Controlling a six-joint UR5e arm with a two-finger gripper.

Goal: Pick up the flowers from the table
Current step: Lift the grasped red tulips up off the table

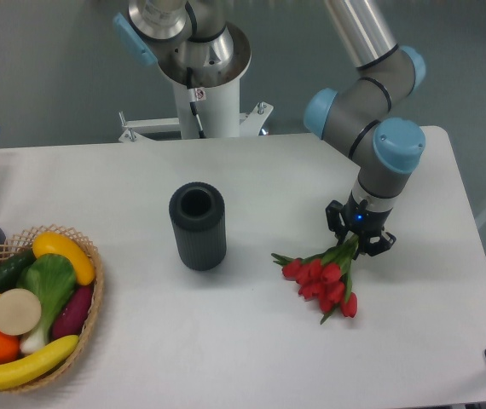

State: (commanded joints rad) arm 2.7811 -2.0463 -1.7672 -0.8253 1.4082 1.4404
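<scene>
Camera view shows the gripper (360, 239) low over the stem end of the flowers (321, 280). Their long axis runs from the fingers down toward the worktop (226, 341) front edge. Whether the fingers grasp the stems, I cannot tell.

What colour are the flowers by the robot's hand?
Red buds with green leaves, on the flowers, seen in the fixed camera view.

Flowers (321, 281) on table (251, 341), right of cup (198, 226); basket (89, 319) far left.

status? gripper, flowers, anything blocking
Gripper down at the stem end of the flowers, fingers hidden, grip unclear. Buds look to be on the table. Black cylinder stands to one side, clear of them.
</scene>
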